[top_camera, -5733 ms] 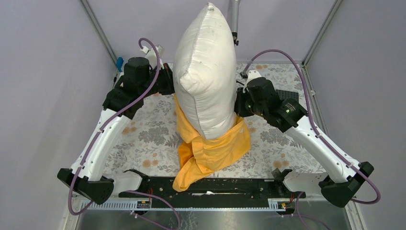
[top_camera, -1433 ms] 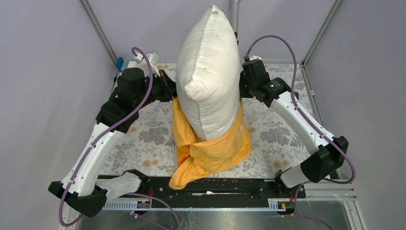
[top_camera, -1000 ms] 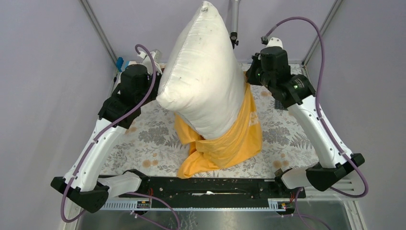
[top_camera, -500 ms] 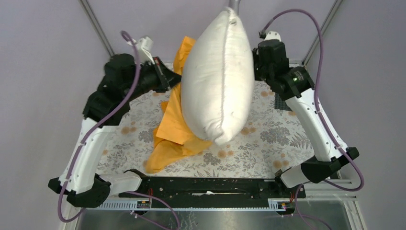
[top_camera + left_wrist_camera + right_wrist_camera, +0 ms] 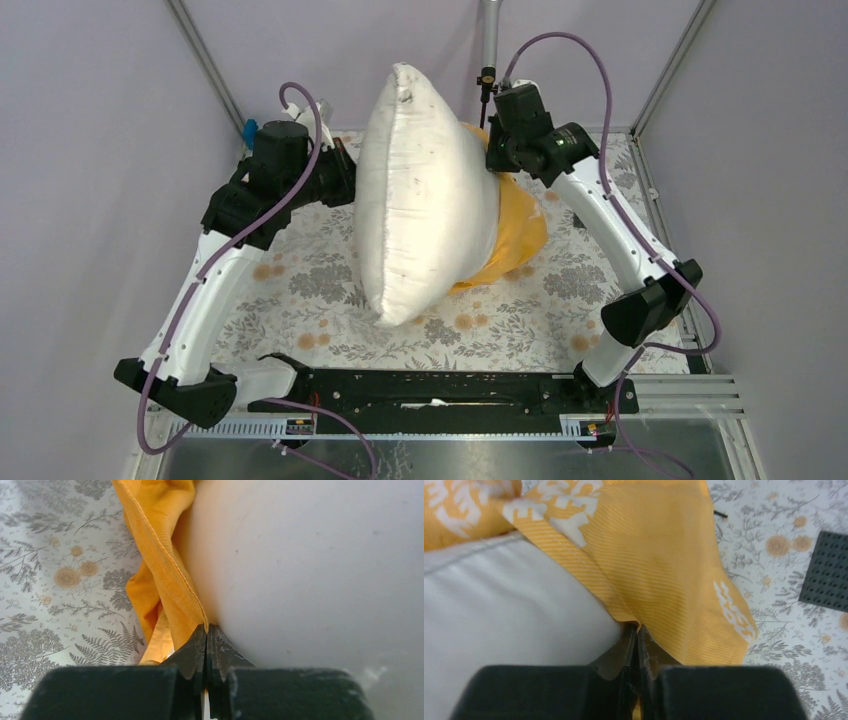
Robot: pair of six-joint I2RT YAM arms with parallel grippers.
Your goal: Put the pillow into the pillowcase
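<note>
The white pillow [image 5: 420, 200] hangs tilted over the table's middle, its lower corner toward the near left. The orange pillowcase [image 5: 518, 232] bunches behind its right side. My left gripper [image 5: 350, 188] presses at the pillow's left flank. In the left wrist view this left gripper [image 5: 206, 628] is shut on the pillowcase's stitched hem [image 5: 165, 550], against the pillow [image 5: 310, 570]. My right gripper [image 5: 492, 162] is at the pillow's upper right. In the right wrist view, the right gripper [image 5: 638, 628] is shut on the lettered pillowcase edge [image 5: 664, 555], beside the pillow [image 5: 509, 610].
A floral cloth [image 5: 300, 290] covers the table. A dark grey perforated pad [image 5: 828, 570] lies on it at the right. Metal frame posts [image 5: 205, 65] rise at the back corners, and a black rail [image 5: 430, 388] runs along the near edge.
The pillow has swung, its lower end now toward the near left. The pillowcase moved from the pillow's left to its right rear. The left gripper stayed shut on the cloth, and the right one has closed on it.
</note>
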